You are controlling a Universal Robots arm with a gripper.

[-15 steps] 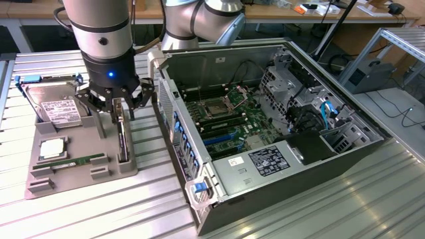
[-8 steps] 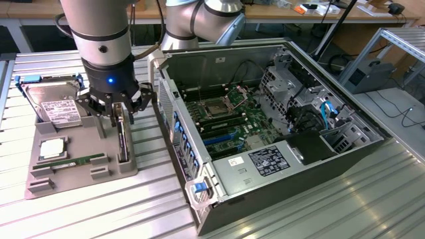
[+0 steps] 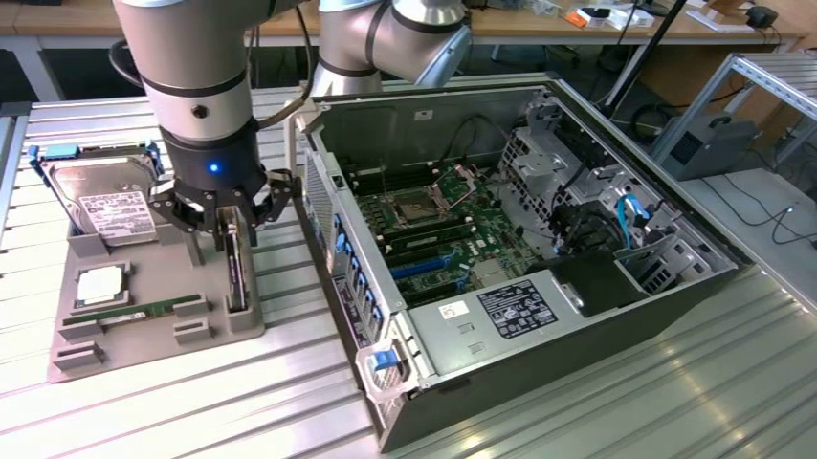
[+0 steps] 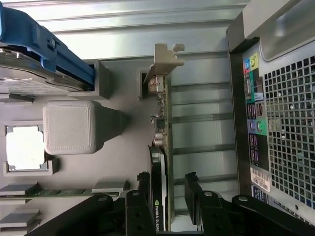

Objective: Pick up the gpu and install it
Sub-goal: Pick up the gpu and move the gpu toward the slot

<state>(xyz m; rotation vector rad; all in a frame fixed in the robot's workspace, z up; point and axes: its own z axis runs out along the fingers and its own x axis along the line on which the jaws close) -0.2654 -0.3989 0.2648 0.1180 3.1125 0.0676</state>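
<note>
Fig. 1. Single-arm workcell at the moment of approach. The work surface is a ribbed aluminium table (image 3: pixel 613 411) of parallel slats, which runs on under the whole set-up. Behind it stands a wooden workbench (image 3: pixel 537 29) with small items and cables on it. At the exterior view's right are an aluminium frame (image 3: pixel 766 86) and a grey box (image 3: pixel 715 143).

On the table, at the exterior view's left, sits a grey moulded tray (image 3: pixel 153 339). It carries a hard drive (image 3: pixel 109 206), a processor (image 3: pixel 99 284), a green memory stick (image 3: pixel 134 311) and the gpu (image 3: pixel 236 268). The gpu stands on edge in its slot along the tray side nearest the computer case (image 3: pixel 575 354). The case lies just beside the tray, open, with its motherboard (image 3: pixel 434 229) exposed.

The gripper (image 3: pixel 230 218) hangs directly over the gpu with its jaws spread wide and straddles the card. In the wrist view the fingers (image 4: pixel 143 189) flank the gpu (image 4: pixel 165 128), one on each face (a gap shows on the side towards the case). The card's silver bracket (image 4: pixel 165 56) lies at the end far from the gripper (image 4: pixel 166 184)
</note>
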